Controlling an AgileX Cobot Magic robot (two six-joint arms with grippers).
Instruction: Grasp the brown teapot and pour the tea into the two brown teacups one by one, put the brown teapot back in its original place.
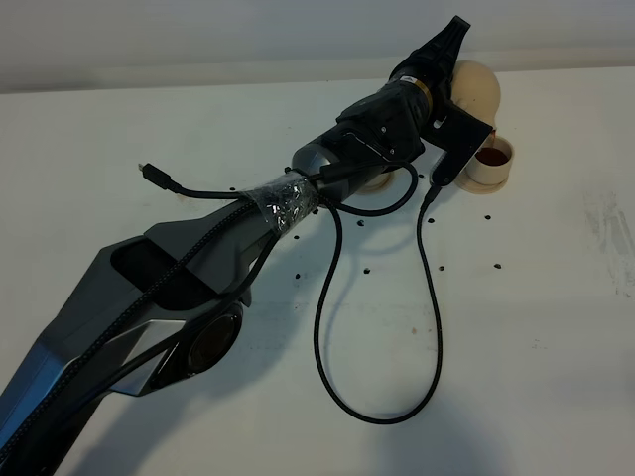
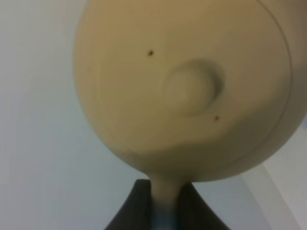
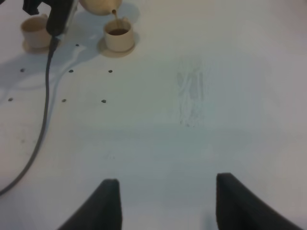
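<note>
Tan teapot (image 1: pixel 477 87) tips spout-down over one teacup (image 1: pixel 493 165).

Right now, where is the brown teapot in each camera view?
Exterior high: brown teapot at top right, just above the filled teacup.
Left wrist: brown teapot fills most of the picture.
Right wrist: brown teapot far off, cut by the frame, spout over that teacup.
Shared landmark: the filled teacup, absent from the left wrist view.
</note>
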